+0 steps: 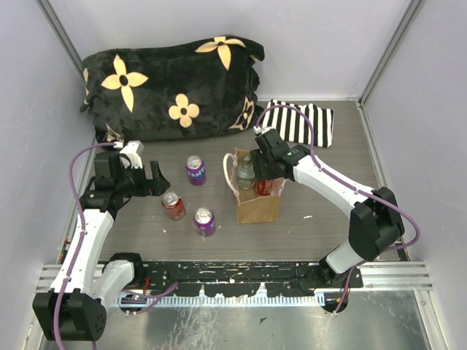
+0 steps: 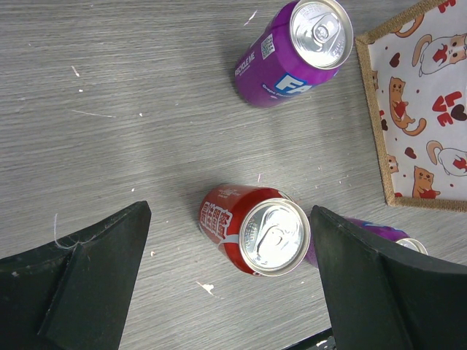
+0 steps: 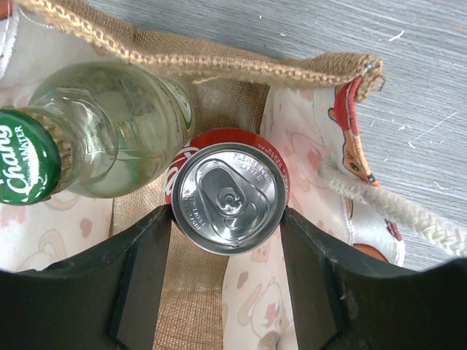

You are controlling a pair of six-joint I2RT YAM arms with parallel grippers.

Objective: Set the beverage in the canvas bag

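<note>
The tan canvas bag [image 1: 257, 205] with cream handles stands mid-table. A green-capped glass bottle [image 1: 246, 172] stands inside it. My right gripper [image 1: 263, 177] is shut on a red can [image 1: 264, 187] and holds it inside the bag's mouth. In the right wrist view the fingers press both sides of this can [image 3: 230, 197], beside the bottle [image 3: 109, 131] and below the bag rim [image 3: 182, 55]. My left gripper [image 1: 151, 179] is open and empty, above a second red can [image 2: 252, 227] that stands on the table left of the bag [image 2: 423, 109].
Two purple cans stand on the table, one behind [image 1: 195, 169] and one in front [image 1: 204, 221] of the loose red can [image 1: 173, 205]. A black flowered blanket [image 1: 175, 84] and a striped cloth [image 1: 299, 120] lie at the back. Walls close in both sides.
</note>
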